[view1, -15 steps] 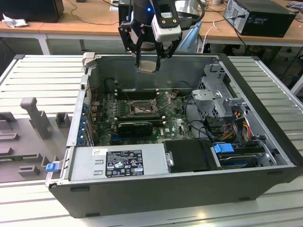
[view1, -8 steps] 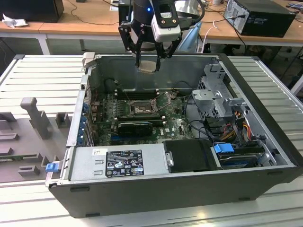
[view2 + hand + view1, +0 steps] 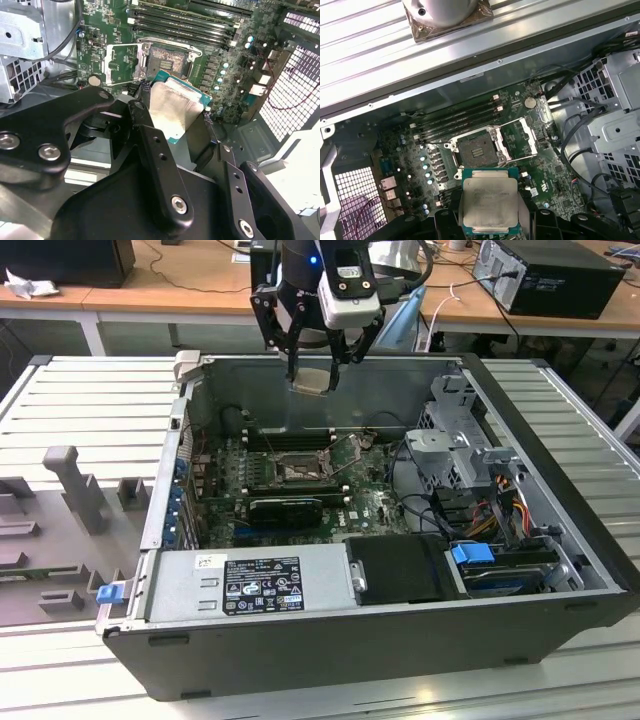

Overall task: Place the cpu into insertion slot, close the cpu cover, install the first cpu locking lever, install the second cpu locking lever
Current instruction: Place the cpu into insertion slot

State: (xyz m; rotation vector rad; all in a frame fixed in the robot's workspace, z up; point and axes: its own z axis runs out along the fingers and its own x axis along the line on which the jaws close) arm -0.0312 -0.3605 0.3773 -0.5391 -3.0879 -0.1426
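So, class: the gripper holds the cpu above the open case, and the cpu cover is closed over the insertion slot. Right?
No. The gripper holds the cpu above the open case, but the cpu cover stands open beside the bare insertion slot; the first wrist view shows it.

One camera off the arm, two riding at its wrist.
The exterior view stands high off the long side of the open computer case and looks down into it across the slatted table. Both wrist views hang close above the motherboard, looking down past the gripper from opposite sides. They share the insertion slot and the cpu, which the exterior view sees from farther off.
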